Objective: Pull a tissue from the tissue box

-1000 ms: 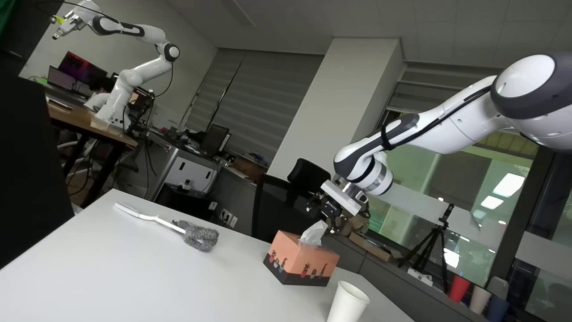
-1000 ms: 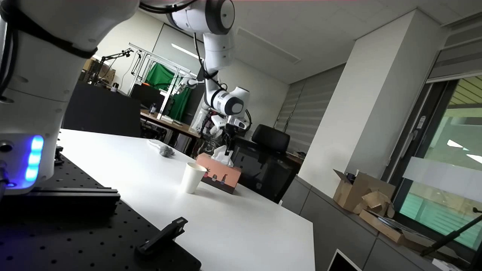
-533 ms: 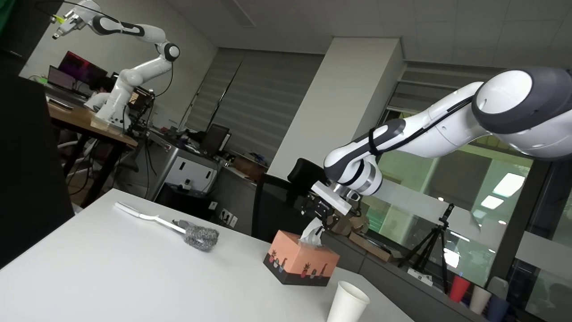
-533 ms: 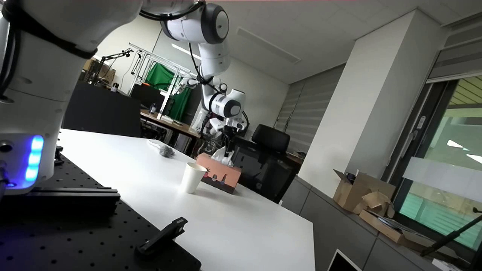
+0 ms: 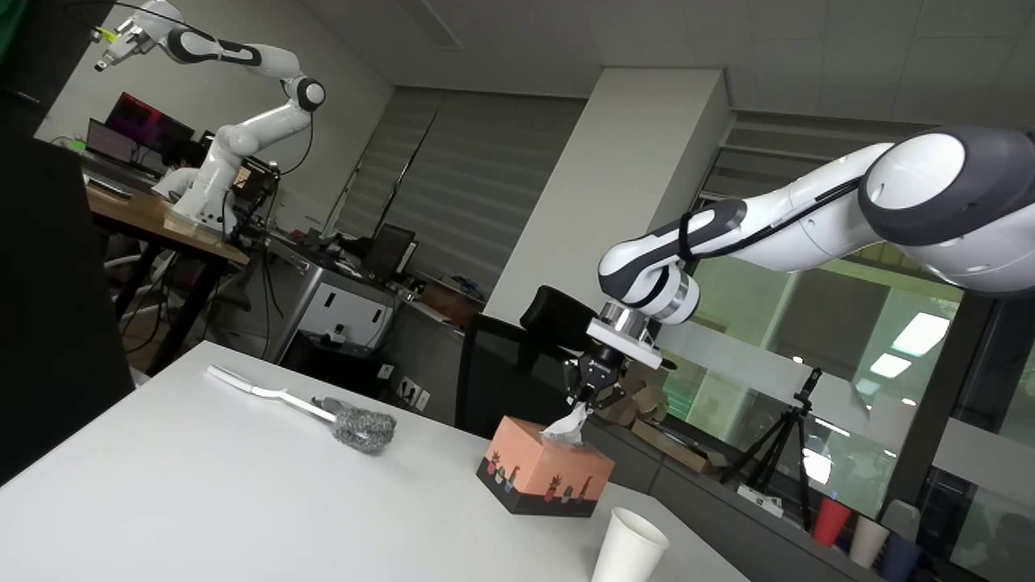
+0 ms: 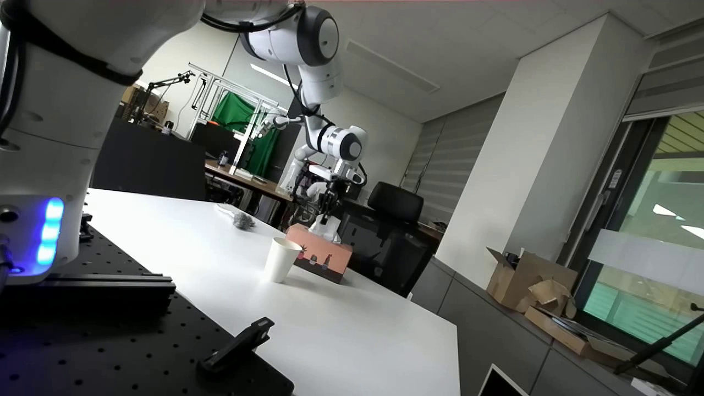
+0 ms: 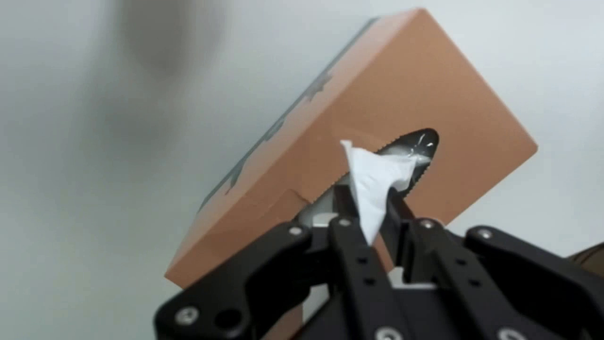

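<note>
The salmon-pink tissue box (image 5: 542,477) stands on the table, and it shows in both exterior views. A crumpled white tissue (image 7: 375,179) rises from the dark slot in its top, still running down into the slot. Directly over the slot is my gripper (image 7: 370,200), with the tissue's upper part between its black fingers (image 7: 343,200). A narrow gap is left between the fingers, and a strip of the box shows through it below the tissue's tip. In an exterior view the gripper (image 6: 325,218) meets the tissue's top, but its fingertips are hard to make out.
A white paper cup (image 5: 631,546) stands close to the box, also on the table. Farther along lies a grey brush (image 5: 364,428) with a white handle. Behind the table's far edge is a black office chair (image 6: 379,236).
The gripper has come across to the tissue's top, and its hand has turned. Its fingers no longer hang wide open beside the tissue, whose upper part looks narrower.
</note>
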Controlling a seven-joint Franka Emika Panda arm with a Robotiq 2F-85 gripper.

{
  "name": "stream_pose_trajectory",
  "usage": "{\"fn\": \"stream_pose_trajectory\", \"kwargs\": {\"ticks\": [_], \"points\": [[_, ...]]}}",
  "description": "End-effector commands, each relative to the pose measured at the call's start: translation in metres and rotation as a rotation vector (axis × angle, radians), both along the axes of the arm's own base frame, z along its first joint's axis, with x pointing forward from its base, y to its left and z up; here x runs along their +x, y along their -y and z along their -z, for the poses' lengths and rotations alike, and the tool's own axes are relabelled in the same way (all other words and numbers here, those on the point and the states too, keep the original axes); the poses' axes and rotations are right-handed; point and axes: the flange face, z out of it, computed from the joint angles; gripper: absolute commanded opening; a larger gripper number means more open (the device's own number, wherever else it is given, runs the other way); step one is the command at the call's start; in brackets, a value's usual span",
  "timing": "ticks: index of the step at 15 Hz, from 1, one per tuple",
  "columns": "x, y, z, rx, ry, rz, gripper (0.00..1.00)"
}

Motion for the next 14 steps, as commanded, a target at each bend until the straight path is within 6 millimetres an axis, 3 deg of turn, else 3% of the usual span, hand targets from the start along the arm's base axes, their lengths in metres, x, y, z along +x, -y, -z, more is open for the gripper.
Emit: {"fn": "stream_pose_trajectory", "kwargs": {"ticks": [1,9,14], "points": [[0.001,0.016,-0.032,-0.053,-0.091,-0.053,0.0],[0.005,0.058,-0.094,-0.2,-0.062,-0.066,0.0],[0.002,0.091,-0.151,-0.33,-0.005,-0.026,0.0]]}}
